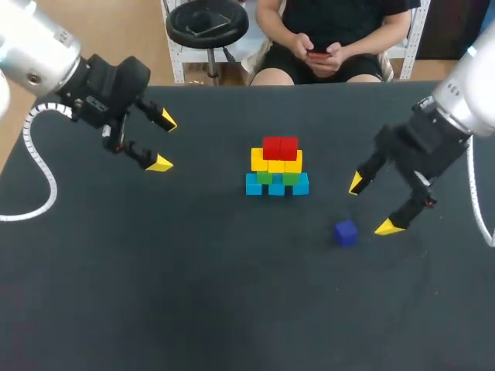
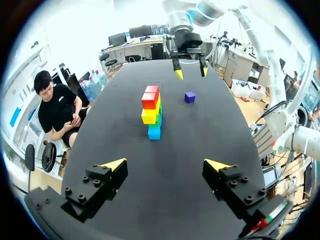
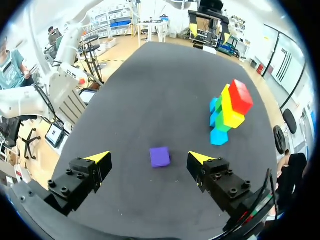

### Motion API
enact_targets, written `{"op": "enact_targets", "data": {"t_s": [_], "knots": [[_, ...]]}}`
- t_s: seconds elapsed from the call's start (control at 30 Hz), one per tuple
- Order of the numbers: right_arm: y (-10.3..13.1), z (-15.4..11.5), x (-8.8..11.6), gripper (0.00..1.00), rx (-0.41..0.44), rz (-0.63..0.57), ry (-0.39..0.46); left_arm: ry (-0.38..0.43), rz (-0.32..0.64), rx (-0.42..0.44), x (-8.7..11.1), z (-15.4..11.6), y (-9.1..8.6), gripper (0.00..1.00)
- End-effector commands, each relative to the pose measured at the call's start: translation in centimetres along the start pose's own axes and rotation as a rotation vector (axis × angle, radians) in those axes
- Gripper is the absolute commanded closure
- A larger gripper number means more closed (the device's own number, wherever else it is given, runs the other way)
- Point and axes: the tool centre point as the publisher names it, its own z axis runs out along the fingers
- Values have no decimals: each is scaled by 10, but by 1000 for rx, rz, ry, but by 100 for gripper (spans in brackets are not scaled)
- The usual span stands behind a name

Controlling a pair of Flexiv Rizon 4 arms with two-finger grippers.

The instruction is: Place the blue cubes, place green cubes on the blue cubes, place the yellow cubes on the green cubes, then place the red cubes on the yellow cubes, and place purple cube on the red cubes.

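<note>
A stepped stack stands mid-table: blue cubes (image 1: 276, 185) at the bottom, green cubes (image 1: 277, 177) on them, yellow cubes (image 1: 276, 161) above, red cubes (image 1: 280, 147) on top. The stack also shows ahead of each gripper, with its red cubes (image 2: 150, 97) (image 3: 240, 96) uppermost. A lone purple cube (image 1: 346, 232) (image 2: 189, 97) lies on the table right of the stack. My right gripper (image 1: 371, 205) (image 3: 148, 157) stands open just above and beside the purple cube (image 3: 160, 156), which sits ahead of it between the tips. My left gripper (image 1: 163, 141) (image 2: 166, 163) hangs open at the far left, holding nothing.
The black table (image 1: 193, 294) is bare apart from the cubes. A person sits beyond the far edge, not reaching over it.
</note>
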Motion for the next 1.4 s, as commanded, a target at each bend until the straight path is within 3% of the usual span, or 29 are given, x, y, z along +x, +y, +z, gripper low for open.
{"op": "enact_targets", "data": {"t_s": [0.03,0.57,1.1,1.23,1.3,1.4], "knots": [[-7,11,5,0,-13,1,0,-2,2,0,1,0,0,0],[-5,45,15,0,-33,5,8,-2,2,0,1,0,0,0],[-8,55,18,0,-19,-62,-19,-2,2,0,1,0,0,0],[-9,56,19,16,-19,-63,-24,-2,2,0,1,0,0,0],[-10,56,20,38,-18,-64,-26,-2,2,0,1,0,0,0],[-12,58,22,51,-19,-62,-28,-2,2,0,1,0,0,0]]}}
